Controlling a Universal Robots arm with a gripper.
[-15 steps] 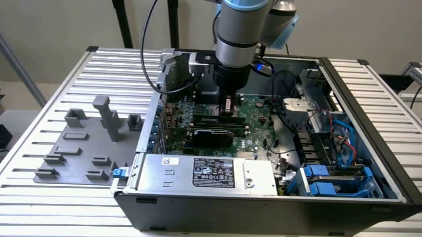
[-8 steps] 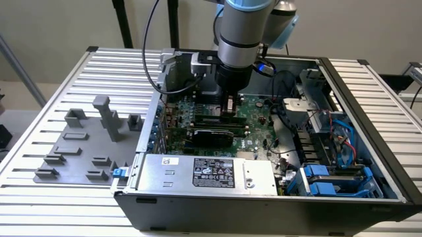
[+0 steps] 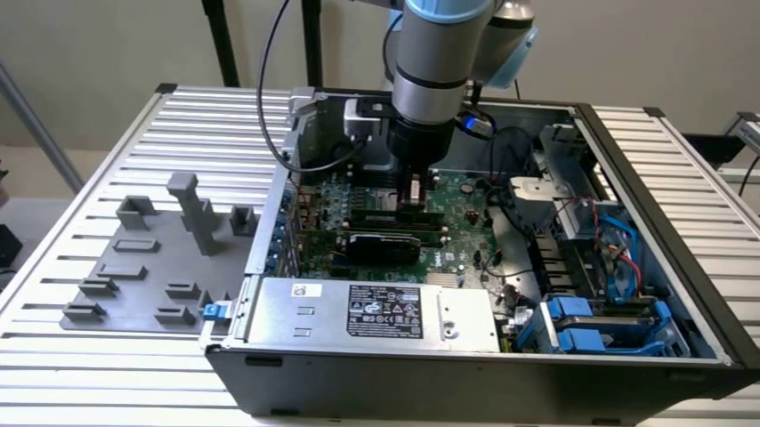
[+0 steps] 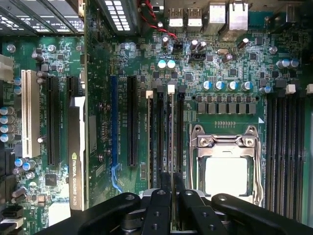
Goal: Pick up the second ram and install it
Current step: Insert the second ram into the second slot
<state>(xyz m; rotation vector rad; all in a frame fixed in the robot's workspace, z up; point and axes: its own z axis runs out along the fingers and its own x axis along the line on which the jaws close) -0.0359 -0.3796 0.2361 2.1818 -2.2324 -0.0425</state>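
- Jaws clamped edge-on round the ram (image 4: 167,147), which sits over the slots (image 4: 157,142) beside the CPU socket (image 4: 226,169).
- Graphics card (image 4: 76,156) is close by.
- Exterior view adds grey fixture blocks (image 3: 149,258) on the table (image 3: 71,356), outside the case (image 3: 665,222).

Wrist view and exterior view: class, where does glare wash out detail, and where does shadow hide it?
Wrist view: the CPU socket centre glares white, its surface lost; the tool is a dark shape in the foreground. Exterior view: the arm shades the motherboard beneath it; the grey fixture blocks are evenly lit.
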